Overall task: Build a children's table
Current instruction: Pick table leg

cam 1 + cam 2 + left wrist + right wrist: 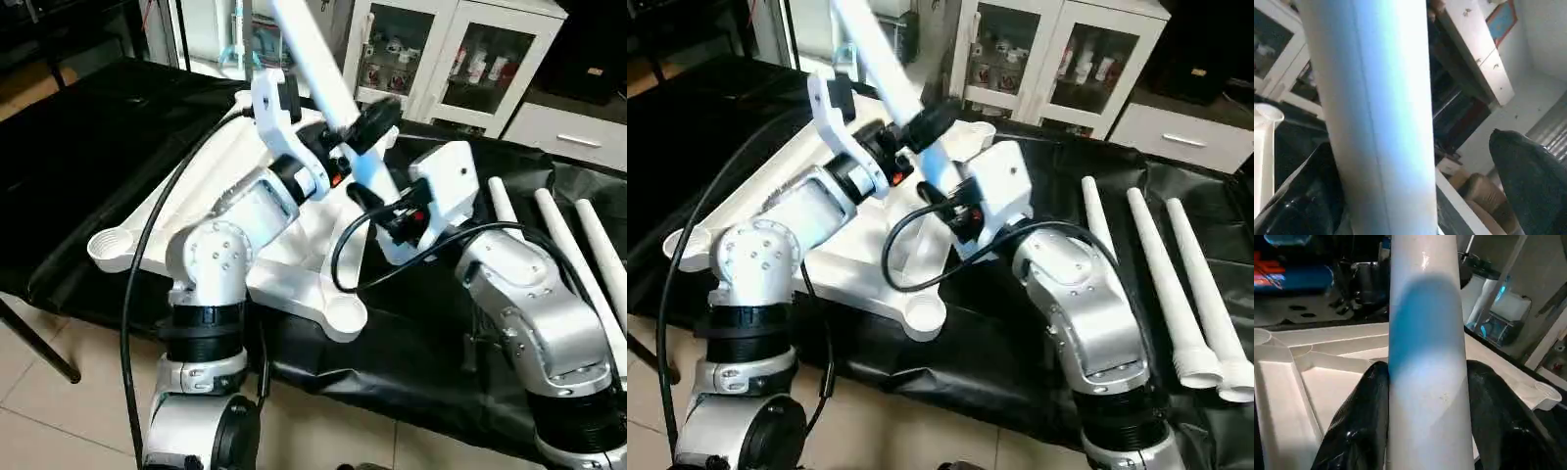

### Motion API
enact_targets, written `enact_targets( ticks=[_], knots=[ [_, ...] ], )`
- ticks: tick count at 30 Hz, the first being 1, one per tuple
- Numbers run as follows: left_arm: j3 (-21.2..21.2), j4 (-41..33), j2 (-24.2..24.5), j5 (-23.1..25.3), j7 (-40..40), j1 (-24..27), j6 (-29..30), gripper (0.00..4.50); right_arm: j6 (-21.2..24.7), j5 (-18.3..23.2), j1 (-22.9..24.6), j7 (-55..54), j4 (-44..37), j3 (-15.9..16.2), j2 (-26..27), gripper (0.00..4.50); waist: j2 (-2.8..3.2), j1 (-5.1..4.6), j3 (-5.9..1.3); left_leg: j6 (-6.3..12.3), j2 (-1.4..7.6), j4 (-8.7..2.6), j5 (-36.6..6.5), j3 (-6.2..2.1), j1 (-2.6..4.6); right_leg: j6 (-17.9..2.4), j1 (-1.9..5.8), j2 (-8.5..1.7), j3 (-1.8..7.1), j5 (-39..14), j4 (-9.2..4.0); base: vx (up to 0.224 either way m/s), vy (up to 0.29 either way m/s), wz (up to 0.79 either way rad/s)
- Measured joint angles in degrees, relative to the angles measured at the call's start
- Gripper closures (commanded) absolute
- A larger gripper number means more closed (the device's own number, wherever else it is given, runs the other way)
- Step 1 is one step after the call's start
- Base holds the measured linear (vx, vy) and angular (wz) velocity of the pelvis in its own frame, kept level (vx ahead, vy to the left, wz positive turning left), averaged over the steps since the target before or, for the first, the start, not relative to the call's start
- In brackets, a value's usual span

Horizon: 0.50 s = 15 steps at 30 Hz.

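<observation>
The white tabletop lies underside up on the black cloth, its ribs and a round corner socket showing. One white leg slants up in the air above it toward the back left. My right gripper is shut on the leg low down, both black fingers pressed to its sides. Higher up, my left gripper stands open around the same leg; one finger is well clear of it. Three more legs lie side by side on the cloth at the right.
The black cloth covers the work table, whose front edge drops to a tiled floor. A white cabinet with glass doors stands behind. A black cable loops along my left arm.
</observation>
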Motion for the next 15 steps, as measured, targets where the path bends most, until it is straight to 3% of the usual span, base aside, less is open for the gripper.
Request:
enact_targets(
  ticks=[2, 5, 9, 10, 14, 15],
  knots=[
    [0.3, 0.0, 0.0, 0.0, 0.7, 0.0, 0.8, 0.37, -0.1, -0.5, 0.3, -0.1, 0.0, 0.2, 0.0, 2.67, 0.20, 0.01, -0.05, 0.00, 0.00, 0.00, 0.0, -0.01, 0.00, 0.0, 0.00, 0.01, -0.01, 0.0, 0.01, 0.000, 0.000, 0.00],
    [0.7, 0.0, 0.0, 0.0, 1.8, 0.0, 1.3, 0.80, -0.5, -1.0, 0.3, -0.9, 0.0, 0.5, 0.0, 2.67, 0.28, 0.01, -0.04, 0.01, 0.00, 0.00, 0.0, 0.00, 0.00, 0.0, 0.00, 0.01, -0.01, 0.0, 0.01, 0.000, 0.000, 0.00],
    [0.6, 0.1, 0.3, 0.1, 2.7, 0.0, 1.0, 0.90, -1.1, -1.3, 0.3, -0.9, 0.0, 1.2, 0.1, 2.67, 0.45, 0.00, -0.05, 0.01, 0.00, 0.01, 0.0, 0.00, 0.00, 0.0, 0.00, 0.01, -0.01, 0.0, 0.00, 0.000, 0.000, 0.00],
    [0.6, 0.1, 0.4, 0.0, 2.7, 0.0, 1.1, 1.16, -1.1, -1.5, 0.3, -0.9, 0.0, 1.2, 0.1, 2.67, 0.53, -0.01, -0.06, 0.01, 0.00, 0.01, 0.0, 0.00, 0.00, 0.0, 0.00, 0.01, 0.00, 0.0, 0.00, 0.000, 0.000, 0.00],
    [0.6, 0.1, 0.4, 0.1, 2.9, 0.0, 1.2, 1.28, -2.0, -1.9, 1.1, -0.8, 0.0, 1.2, 0.2, 2.67, 0.63, 0.04, -0.08, 0.02, 0.01, 0.01, 0.0, 0.00, 0.00, 0.0, 0.00, 0.01, -0.02, 0.0, 0.01, 0.000, 0.000, 0.00],
    [0.6, 0.2, 0.5, 0.2, 3.0, 0.0, 1.2, 1.49, -2.1, -1.9, 1.3, -0.8, 0.1, 1.2, 0.3, 2.67, 0.63, 0.04, -0.08, 0.02, 0.00, 0.01, 0.0, 0.00, 0.00, 0.0, 0.00, 0.01, 0.00, 0.0, 0.00, 0.000, 0.000, 0.00]
  ],
)
